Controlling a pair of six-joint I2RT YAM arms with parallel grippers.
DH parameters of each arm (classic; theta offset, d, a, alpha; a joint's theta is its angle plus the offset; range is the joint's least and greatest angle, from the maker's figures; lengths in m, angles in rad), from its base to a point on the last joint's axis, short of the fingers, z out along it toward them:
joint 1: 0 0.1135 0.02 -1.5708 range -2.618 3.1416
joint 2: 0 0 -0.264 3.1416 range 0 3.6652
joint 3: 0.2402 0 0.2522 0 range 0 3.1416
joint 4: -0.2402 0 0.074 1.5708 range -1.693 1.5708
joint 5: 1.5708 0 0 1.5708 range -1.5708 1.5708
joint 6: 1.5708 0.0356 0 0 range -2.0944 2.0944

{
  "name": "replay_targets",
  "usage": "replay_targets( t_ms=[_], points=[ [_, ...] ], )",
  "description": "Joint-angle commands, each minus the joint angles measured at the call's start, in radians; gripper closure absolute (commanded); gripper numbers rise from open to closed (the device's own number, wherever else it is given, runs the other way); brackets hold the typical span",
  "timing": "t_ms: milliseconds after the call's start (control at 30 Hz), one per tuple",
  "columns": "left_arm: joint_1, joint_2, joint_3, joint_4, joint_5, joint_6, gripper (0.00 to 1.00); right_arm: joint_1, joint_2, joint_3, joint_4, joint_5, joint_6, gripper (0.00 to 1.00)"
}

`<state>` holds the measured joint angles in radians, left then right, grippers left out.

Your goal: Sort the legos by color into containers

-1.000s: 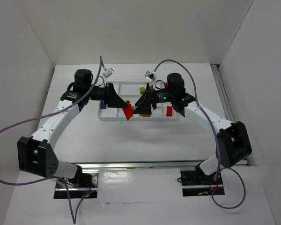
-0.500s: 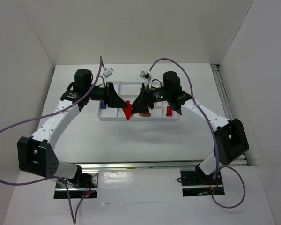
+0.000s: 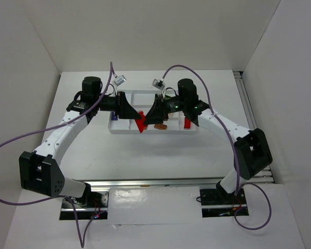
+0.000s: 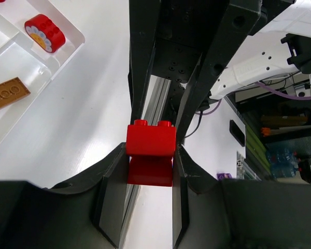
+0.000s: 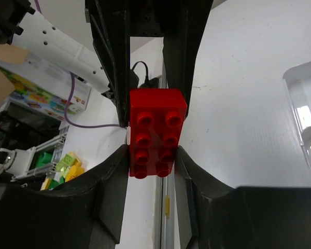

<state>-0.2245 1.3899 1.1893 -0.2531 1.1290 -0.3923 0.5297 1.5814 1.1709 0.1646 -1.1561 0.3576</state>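
Jaws of the left gripper point(image 4: 149, 158) are clamped on the red brick point(image 4: 150, 141). Facing it, the right gripper point(image 5: 152, 155) presses its fingers against the brick's sides, studs toward its wrist. Beneath both jaws lies the white tray point(image 3: 125, 129). Beside the left jaws, a round red piece point(image 4: 44, 32) and a tan plate point(image 4: 8, 94) sit in separate compartments.

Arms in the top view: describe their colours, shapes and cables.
The left arm and right arm match: white tubular links, boxy black joints, a purple cable looping along each. The left hand and right hand are black, with two broad fingers.
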Motion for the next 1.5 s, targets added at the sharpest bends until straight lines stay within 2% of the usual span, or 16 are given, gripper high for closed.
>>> replay_targets(
  t_ms=[0, 100, 133, 167, 200, 233, 300, 367, 567, 733, 800, 933, 1067, 1200, 1233, 1467],
  points=[
    [0.005, -0.022, 0.0, 0.028, 0.025, 0.0, 1.0, 0.016, -0.004, 0.01, 0.088, -0.025, 0.012, 0.89],
    [0.005, -0.006, 0.015, 0.014, 0.025, 0.0, 1.0, 0.016, -0.014, 0.01, 0.067, 0.05, 0.027, 0.91],
    [0.014, 0.003, 0.03, -0.004, 0.025, 0.0, 0.93, 0.016, -0.023, 0.01, 0.029, 0.079, 0.005, 0.94],
    [0.014, 0.024, 0.052, -0.02, 0.025, 0.0, 0.82, 0.016, -0.023, 0.028, -0.059, 0.138, -0.017, 0.95],
    [0.014, 0.034, 0.052, -0.032, 0.015, 0.0, 0.58, 0.016, -0.023, 0.029, -0.088, 0.168, -0.032, 0.97],
    [0.014, 0.034, 0.067, -0.057, 0.005, 0.012, 0.48, 0.016, -0.044, 0.029, -0.099, 0.188, -0.032, 1.0],
    [0.014, 0.044, 0.067, -0.069, -0.018, 0.021, 0.29, 0.003, -0.069, -0.026, -0.044, 0.197, 0.007, 1.0],
    [0.014, 0.044, 0.067, -0.078, -0.04, 0.035, 0.22, -0.01, -0.101, -0.057, 0.007, 0.182, 0.035, 1.0],
    [0.036, 0.044, 0.02, -0.077, -0.02, 0.044, 0.2, -0.042, -0.11, -0.068, -0.019, 0.171, 0.035, 1.0],
    [0.036, 0.035, -0.043, -0.017, 0.034, 0.033, 0.19, -0.065, -0.12, -0.1, 0.039, 0.145, 0.086, 1.0],
    [0.036, 0.035, -0.065, 0.031, 0.054, 0.021, 0.23, -0.065, -0.12, -0.1, 0.05, 0.122, 0.096, 1.0],
    [0.013, 0.047, -0.065, 0.055, 0.066, 0.021, 0.23, -0.065, -0.12, -0.1, 0.061, 0.113, 0.106, 1.0],
    [-0.016, 0.09, -0.053, 0.074, 0.077, 0.021, 0.11, -0.065, -0.12, -0.091, 0.07, 0.09, 0.116, 1.0],
    [-0.038, 0.109, -0.022, 0.074, 0.051, 0.032, 0.1, -0.065, -0.12, -0.091, 0.05, 0.09, 0.107, 1.0],
    [-0.047, 0.109, -0.022, 0.074, 0.051, 0.032, 0.15, -0.065, -0.12, -0.091, 0.05, 0.09, 0.107, 1.0],
    [-0.056, 0.118, -0.013, 0.112, 0.089, 0.032, 0.3, -0.065, -0.129, -0.1, 0.092, 0.09, 0.13, 1.0]
  ],
)
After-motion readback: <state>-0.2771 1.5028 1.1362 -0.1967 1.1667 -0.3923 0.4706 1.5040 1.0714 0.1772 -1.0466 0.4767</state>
